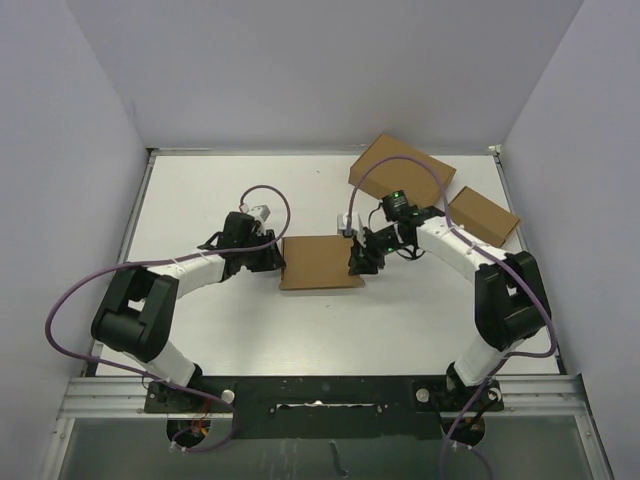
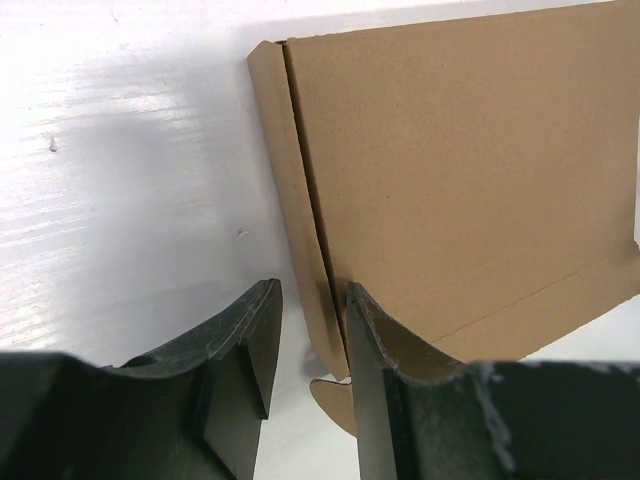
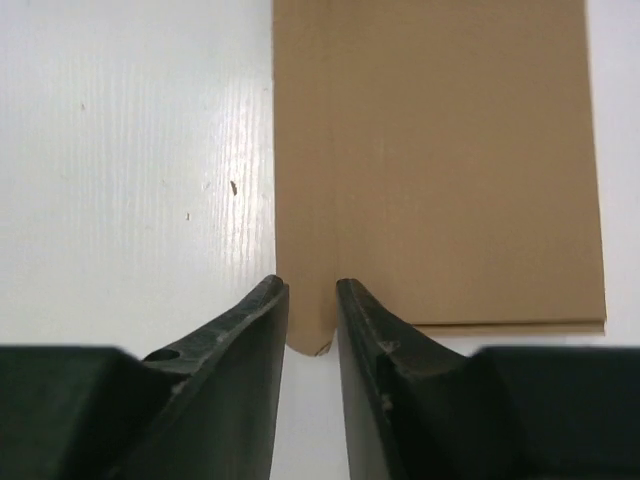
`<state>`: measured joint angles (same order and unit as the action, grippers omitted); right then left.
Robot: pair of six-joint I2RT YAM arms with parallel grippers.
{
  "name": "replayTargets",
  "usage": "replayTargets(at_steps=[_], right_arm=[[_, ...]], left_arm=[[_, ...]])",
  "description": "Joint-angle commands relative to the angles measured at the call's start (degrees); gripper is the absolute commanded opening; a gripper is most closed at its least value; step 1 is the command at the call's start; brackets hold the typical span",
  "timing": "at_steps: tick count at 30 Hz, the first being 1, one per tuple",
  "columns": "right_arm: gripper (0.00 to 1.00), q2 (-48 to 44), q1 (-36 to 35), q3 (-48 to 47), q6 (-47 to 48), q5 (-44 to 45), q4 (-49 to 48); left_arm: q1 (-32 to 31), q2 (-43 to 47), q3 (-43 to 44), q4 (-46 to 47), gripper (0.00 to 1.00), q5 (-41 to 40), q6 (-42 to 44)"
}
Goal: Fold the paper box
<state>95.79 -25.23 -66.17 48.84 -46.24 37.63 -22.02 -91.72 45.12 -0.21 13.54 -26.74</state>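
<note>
Paper box [image 1: 322,263] is lying flat at the middle of the bench [image 1: 220,200], with its broad brown face pointing up. Left claw [image 2: 311,288] is sitting at the box's left edge, with its jaws parted and straddling the side flap [image 2: 275,130]. Right claw [image 3: 310,284] is sitting at the box's right edge, with its jaws parted around a narrow edge strip. Large box [image 1: 402,167] is resting near the far right corner. Small box [image 1: 483,215] is resting by the right edge, apart from the paper box.
</note>
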Motion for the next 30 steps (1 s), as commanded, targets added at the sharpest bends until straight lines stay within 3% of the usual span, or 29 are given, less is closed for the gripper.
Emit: replayTargets(at_steps=[1,3,6,17,21,24,30], right_arm=[[0.19,-1.75,4.28,-2.03,-7.28,-7.86,-1.16],[0.09,0.68,4.44,-3.24,-7.63,-6.15,0.07],[0.04,4.97,4.48,-5.06,-9.15,-3.19,1.14],[0.02,11.54,4.18,-7.2,-12.46,4.4,1.44],[0.03,10.62,4.89,-7.56,-12.07,0.78,2.31],[0.07,6.12,5.59,-6.65,-13.51,-3.24,0.69],[0.3,2.39,11.06,-4.51,-21.56,-11.67,-4.28]], left_arm=[[-0.13,-1.36,2.2,0.38,0.31,-0.48,0.91],[-0.13,-1.23,2.11,0.62,0.31,-0.2,0.82],[-0.13,-0.98,2.11,0.58,0.31,-0.02,0.73],[-0.13,-0.73,1.68,1.09,0.31,0.7,0.64],[-0.15,0.02,1.53,1.17,0.32,1.25,0.64],[-0.06,2.25,1.38,1.23,0.34,1.72,0.6],[0.22,8.32,1.13,1.67,0.44,1.72,-0.1]])
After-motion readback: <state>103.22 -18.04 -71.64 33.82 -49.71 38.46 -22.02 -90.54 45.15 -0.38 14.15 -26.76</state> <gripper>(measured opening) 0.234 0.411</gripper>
